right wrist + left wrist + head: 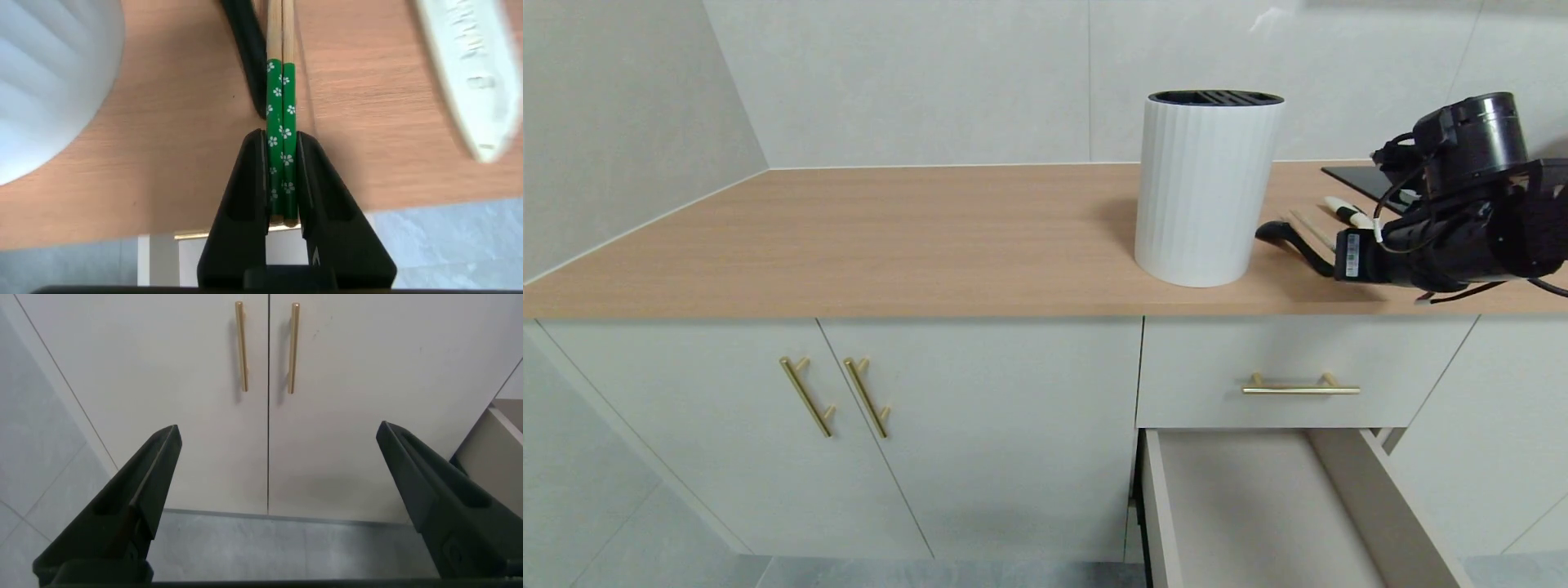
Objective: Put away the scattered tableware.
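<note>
Right gripper [278, 151] clamped on green-ended chopsticks [278, 86] at countertop [890, 237] front edge, beside white holder [1207, 188]. Left gripper [278, 434] stands with jaws apart, facing cabinet doors [343, 416].

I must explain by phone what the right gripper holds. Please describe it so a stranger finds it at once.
On the wooden countertop, look right of the tall white ribbed holder. There the right gripper is shut on a pair of chopsticks, between a black utensil and a white utensil. Only the chopsticks have green ends with white flowers.
</note>
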Robot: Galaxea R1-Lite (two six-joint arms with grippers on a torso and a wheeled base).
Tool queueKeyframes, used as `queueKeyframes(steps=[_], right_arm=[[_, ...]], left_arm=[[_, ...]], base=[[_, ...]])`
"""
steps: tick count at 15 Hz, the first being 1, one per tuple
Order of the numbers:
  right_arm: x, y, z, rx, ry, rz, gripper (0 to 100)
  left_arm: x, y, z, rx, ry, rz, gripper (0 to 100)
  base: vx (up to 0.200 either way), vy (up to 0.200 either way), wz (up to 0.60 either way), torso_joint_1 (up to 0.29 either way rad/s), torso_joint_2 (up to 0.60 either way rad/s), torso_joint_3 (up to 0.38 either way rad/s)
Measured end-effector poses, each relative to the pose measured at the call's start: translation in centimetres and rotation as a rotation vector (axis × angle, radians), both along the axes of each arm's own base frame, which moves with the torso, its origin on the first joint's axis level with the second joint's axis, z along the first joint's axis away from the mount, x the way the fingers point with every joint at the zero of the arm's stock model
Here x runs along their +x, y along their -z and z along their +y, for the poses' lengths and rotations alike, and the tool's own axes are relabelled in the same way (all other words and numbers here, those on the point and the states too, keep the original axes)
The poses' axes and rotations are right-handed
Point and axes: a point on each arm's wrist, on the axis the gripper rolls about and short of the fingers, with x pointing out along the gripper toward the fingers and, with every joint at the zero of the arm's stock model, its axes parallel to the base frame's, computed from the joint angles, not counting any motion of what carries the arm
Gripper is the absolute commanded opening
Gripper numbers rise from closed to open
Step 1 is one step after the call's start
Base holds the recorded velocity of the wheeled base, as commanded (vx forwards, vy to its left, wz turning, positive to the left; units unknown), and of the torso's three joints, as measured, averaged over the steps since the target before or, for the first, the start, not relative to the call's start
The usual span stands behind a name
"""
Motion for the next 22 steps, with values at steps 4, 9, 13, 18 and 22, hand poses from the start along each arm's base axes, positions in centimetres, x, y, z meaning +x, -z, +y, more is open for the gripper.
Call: queueKeyframes(steps=[4,9,13,18,22], right_arm=[[-4.1,-2.6,-1.1,0.019,0.001,-0.073,0],[-12.6,-3.7,-3.0,0.020,-0.031,-0.051,0],[-19.0,-2.8,-3.8,0.112,-0.275,0.099,0],[-22.6,-0.9,-3.7,0.068,-0.507,0.264,0],[-21.4,1.8,-2.0,0.024,-0.587,0.412,0]], left_arm=[[0.0,0.0,0.0,0.000,0.000,0.000,100],[0.0,0.0,0.0,0.000,0.000,0.000,100],[0.0,0.0,0.0,0.000,-0.001,0.000,100],[0.0,0.0,0.0,0.000,0.000,0.000,100],[0.0,0.0,0.0,0.000,0.000,0.000,100]], base=[[0.000,0.000,0.00,0.000,0.00,0.000],[0.000,0.000,0.00,0.000,0.00,0.000],[0.000,0.000,0.00,0.000,0.00,0.000],[0.000,0.000,0.00,0.000,0.00,0.000],[0.000,0.000,0.00,0.000,0.00,0.000]])
